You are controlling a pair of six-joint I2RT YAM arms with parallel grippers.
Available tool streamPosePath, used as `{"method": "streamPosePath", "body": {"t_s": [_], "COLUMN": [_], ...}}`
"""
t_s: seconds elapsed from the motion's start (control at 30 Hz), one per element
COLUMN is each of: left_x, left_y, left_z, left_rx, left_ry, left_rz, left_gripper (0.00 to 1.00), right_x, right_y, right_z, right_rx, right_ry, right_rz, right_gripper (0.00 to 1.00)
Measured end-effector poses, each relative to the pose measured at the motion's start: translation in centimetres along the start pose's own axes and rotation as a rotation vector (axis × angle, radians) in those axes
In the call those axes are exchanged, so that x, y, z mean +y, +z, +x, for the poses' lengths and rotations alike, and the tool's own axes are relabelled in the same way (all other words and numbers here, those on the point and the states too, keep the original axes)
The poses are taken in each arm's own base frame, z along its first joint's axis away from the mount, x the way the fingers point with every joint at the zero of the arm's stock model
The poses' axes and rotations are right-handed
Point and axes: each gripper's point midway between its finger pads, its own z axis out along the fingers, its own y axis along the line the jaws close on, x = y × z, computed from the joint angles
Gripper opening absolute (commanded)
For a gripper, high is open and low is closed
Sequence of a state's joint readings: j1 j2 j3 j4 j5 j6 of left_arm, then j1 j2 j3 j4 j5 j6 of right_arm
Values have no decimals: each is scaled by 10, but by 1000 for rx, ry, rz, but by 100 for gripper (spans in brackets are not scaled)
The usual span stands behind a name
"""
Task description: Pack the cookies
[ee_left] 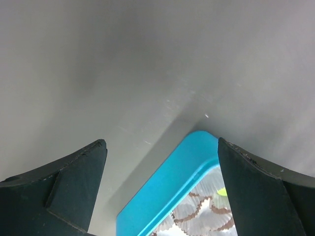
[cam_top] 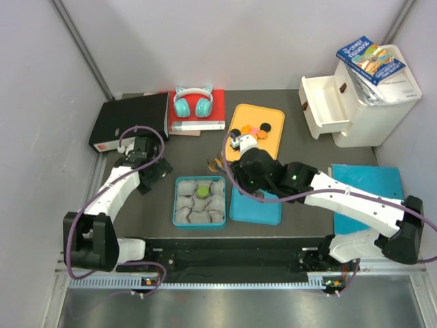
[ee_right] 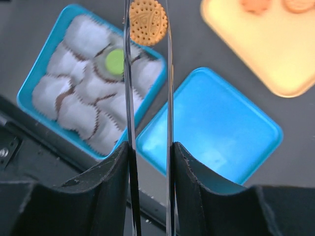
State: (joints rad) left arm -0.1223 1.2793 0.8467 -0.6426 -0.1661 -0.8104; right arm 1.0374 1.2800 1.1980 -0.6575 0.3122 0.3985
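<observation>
My right gripper [ee_right: 150, 150] is shut on a pair of thin metal tongs [ee_right: 129, 73]. The tong tips pinch an orange cookie [ee_right: 148, 15] above the far edge of the blue box [ee_right: 39, 64], which is lined with paper cups. A green cookie [ee_right: 115, 61] lies in one cup and also shows in the top view [cam_top: 203, 191]. The held cookie [cam_top: 216, 162] hangs just behind the box [cam_top: 176, 202]. More orange and black cookies [cam_top: 257, 130] lie on the yellow tray [cam_top: 272, 142]. My left gripper [cam_top: 147, 179] is open and empty, left of the box [ee_left: 177, 172].
The blue lid [cam_top: 255, 206] lies right of the box, under my right arm. A black case [cam_top: 130, 121], a red book with teal headphones [cam_top: 192, 102], and a white drawer unit [cam_top: 355, 102] stand along the back. A teal folder [cam_top: 369, 181] lies at the right.
</observation>
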Motion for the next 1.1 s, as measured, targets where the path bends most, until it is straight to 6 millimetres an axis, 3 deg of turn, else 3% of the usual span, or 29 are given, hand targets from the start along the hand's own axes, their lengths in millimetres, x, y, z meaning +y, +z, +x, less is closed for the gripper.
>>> {"method": "streamPosePath", "body": {"t_s": [0.1,0.3,0.57,1.1], "left_x": [8,19,16,22], "left_y": [4,7,7,12], "left_z": [-4,-2,2,14], "left_rx": [2,25,43,79], "left_ry": [-51,-92,-92,-82], "left_rz": [-24,-42,-27,-28], "left_gripper": [98,98,98,98], "right_x": [25,49,82,99], "right_y": [2,16,27,49], "right_z": [14,36,28,23], "right_rx": [34,107,112,134], "right_ry": [-46,-113,-161,-202], "right_rz": [-55,-97,-163,-170], "right_gripper": [33,33,33,36]}}
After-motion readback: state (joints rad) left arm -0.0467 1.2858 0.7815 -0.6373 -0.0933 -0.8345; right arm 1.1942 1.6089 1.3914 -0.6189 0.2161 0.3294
